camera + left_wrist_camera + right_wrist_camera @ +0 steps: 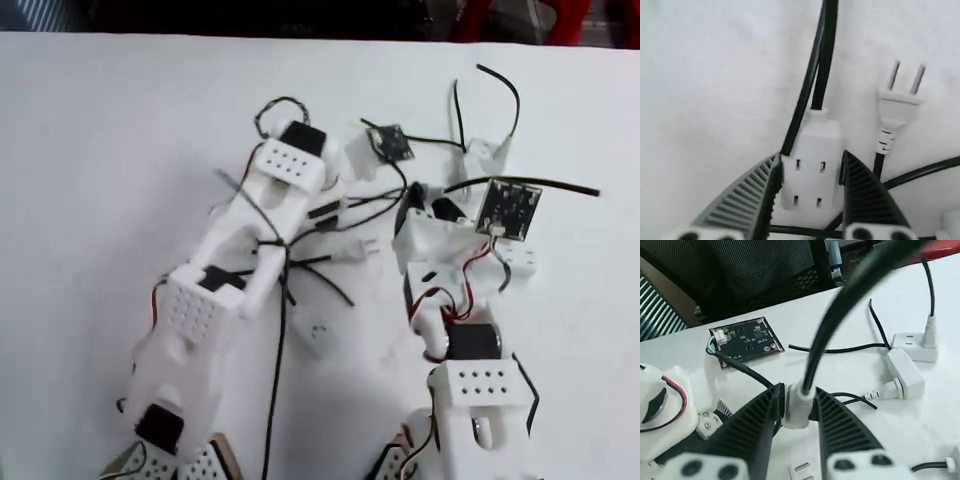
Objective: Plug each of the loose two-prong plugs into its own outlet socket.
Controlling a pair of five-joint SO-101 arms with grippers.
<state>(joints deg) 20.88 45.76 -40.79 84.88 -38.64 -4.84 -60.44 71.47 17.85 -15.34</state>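
My right pincer (799, 390) is clamped on a white plug (796, 410), with its black cord (840, 315) arching away. My left pincer (810, 157) squeezes the outlet block (809, 185) near the table's middle, slots showing. A loose plug (899, 100) lies just beside it. Risks: the stiff cord twists the held plug so its prongs miss the slots, or the block slips under the push.

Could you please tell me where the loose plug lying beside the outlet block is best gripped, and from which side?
Take the loose plug on its white body, just behind the flange, coming down from above and closing across its width. It lies flat on the table, prongs pointing away from the left tool, so the prongs should stay free for a socket.
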